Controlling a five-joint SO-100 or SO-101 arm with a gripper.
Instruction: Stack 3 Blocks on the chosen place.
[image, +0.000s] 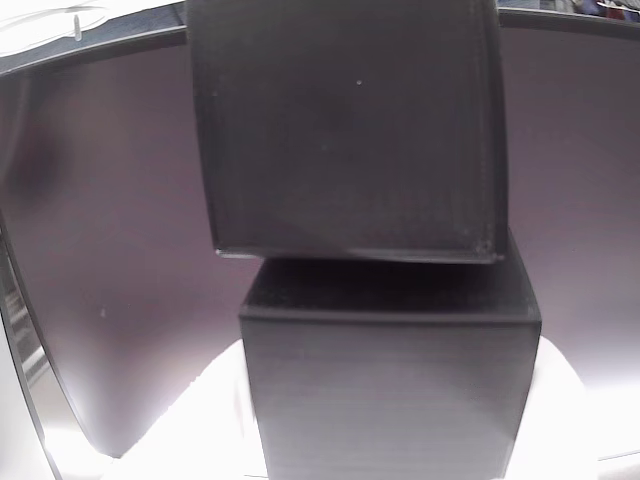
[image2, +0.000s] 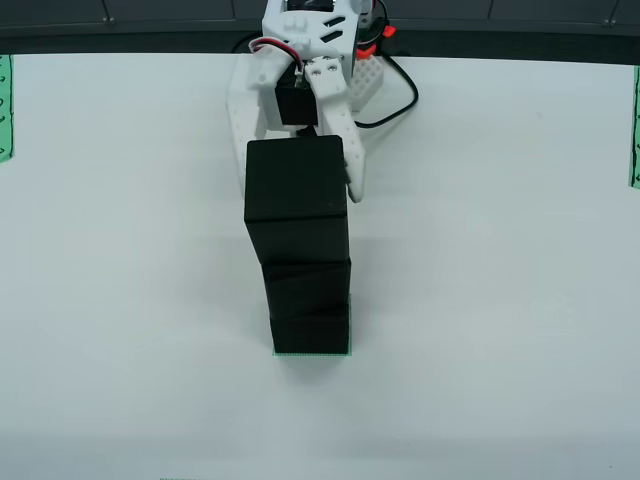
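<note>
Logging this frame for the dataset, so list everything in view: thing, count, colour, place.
Blocks: three, black, stacked in one column at the table's centre; top block, middle block, bottom block.
Chosen place: one, green striped patch, edge showing under the bottom block.
Table: one, white, underneath everything.
Green striped strips: two, at the left edge and the right edge of the view from above.
Cable: one, black, beside the arm.
Gripper: one, white, at the top block; jaw state unclear.

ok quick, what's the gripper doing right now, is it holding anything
Gripper: fingers either side of the top block on the stack; whether it grips cannot be told.
</note>
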